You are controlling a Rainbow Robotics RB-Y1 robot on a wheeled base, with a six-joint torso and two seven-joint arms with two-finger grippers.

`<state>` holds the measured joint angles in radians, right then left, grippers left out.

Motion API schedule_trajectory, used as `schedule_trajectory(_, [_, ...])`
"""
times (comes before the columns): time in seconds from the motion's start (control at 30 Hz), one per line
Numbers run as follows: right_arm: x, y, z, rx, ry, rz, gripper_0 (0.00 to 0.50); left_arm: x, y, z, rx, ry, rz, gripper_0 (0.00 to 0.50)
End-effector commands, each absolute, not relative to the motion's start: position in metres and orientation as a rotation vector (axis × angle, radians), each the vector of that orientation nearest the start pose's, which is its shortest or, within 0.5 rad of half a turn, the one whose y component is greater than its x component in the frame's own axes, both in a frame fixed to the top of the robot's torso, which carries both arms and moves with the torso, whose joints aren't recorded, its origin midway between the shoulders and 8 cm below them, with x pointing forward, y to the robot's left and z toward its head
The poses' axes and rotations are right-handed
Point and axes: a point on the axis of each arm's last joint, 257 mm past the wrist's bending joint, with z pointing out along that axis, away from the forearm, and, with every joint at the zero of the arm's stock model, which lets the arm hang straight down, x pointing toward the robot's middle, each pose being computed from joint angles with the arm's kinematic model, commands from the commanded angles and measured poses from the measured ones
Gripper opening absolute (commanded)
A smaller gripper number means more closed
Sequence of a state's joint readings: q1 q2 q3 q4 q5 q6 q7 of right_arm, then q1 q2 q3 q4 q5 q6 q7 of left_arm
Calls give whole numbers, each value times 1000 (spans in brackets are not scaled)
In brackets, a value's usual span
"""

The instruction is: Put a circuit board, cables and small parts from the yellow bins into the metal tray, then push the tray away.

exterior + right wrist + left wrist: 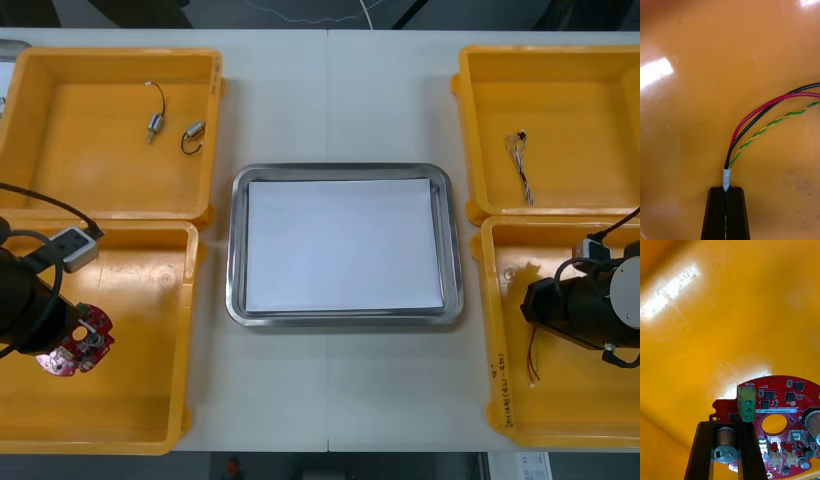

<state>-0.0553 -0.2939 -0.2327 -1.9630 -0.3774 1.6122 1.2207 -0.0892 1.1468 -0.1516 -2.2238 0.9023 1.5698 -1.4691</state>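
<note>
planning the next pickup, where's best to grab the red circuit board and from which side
I'd grip the grey cylinder standing near the rim of the circuit board, coming down from above. The board is a thin disc whose edge gives little to pinch, while the cylinder stands proud of it. The left gripper, in the near left bin, is shut on it.

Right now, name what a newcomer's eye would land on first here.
The red circuit board stands out against the near left yellow bin, the left end effector shut on a silver cylinder on it. The right end effector pinches the taped end of a cable bundle in the near right yellow bin. Between them sits the white-lined metal tray.
</note>
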Motion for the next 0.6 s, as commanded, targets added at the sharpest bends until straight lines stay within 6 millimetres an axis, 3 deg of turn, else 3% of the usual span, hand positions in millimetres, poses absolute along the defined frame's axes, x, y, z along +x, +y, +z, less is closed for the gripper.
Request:
schedule_trajectory(0.03, [384, -346, -297, 537, 2649, 95, 0, 371, 327, -194, 833, 2626, 278, 0])
schedule_trajectory(0.2, [379, -356, -267, 503, 2662, 50, 0, 376, 315, -179, 825, 2622, 273, 0])
schedule_trajectory(0.6, [391, -349, -184, 292, 2588, 137, 0, 391, 270, -139, 899, 2552, 221, 0])
